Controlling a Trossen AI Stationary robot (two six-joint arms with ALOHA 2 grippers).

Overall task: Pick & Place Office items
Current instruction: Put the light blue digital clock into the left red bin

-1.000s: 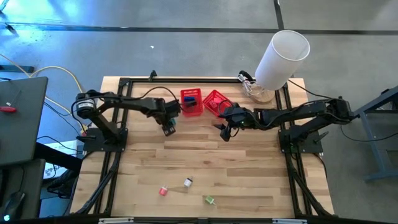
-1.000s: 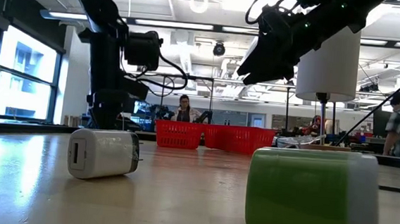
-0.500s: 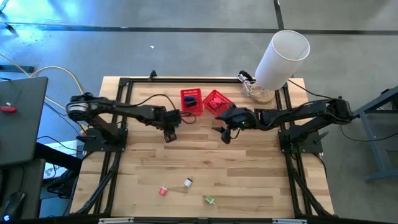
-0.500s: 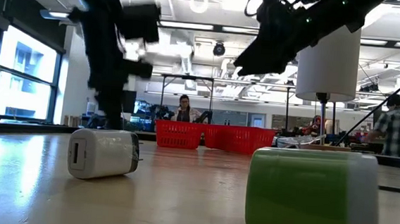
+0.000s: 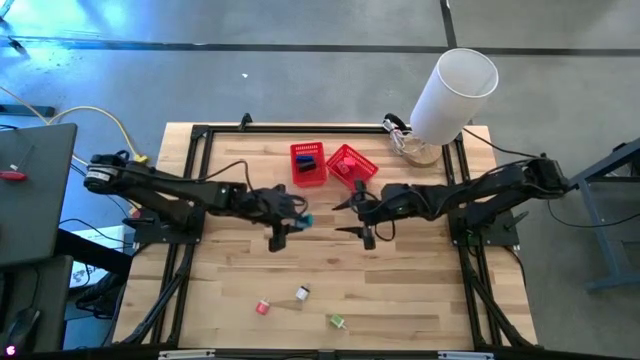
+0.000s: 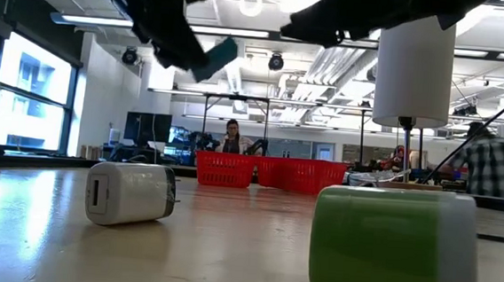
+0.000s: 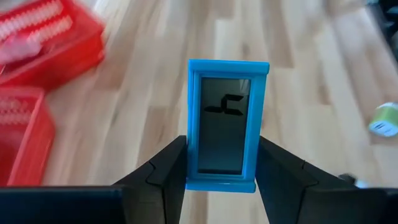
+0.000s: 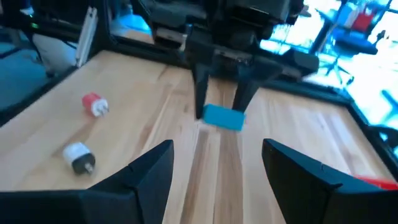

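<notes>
- High view: the left gripper is at mid-table, clamped on a teal timer. The right gripper faces it from 3 o'clock, fingers apart and empty. Two red baskets sit at 12 o'clock of the grippers. A red-white item, a whitish item and a green item lie loose at 6 o'clock on the table. Judgement: the step in hand is carrying the timer, possibly toward a handover; the next move calls for aligning the open right fingers around the timer's free end, or carrying it to a basket.
- Low view: the whitish item is a rounded, smooth plug-like block; the green item is a matte rounded block. Both rest on bare wood.
- Left wrist view: the timer is a flat rectangular frame around a grey display, pinched by its two long edges.
- Right wrist view: the fingers stand wide apart, with the timer well beyond them.
</notes>
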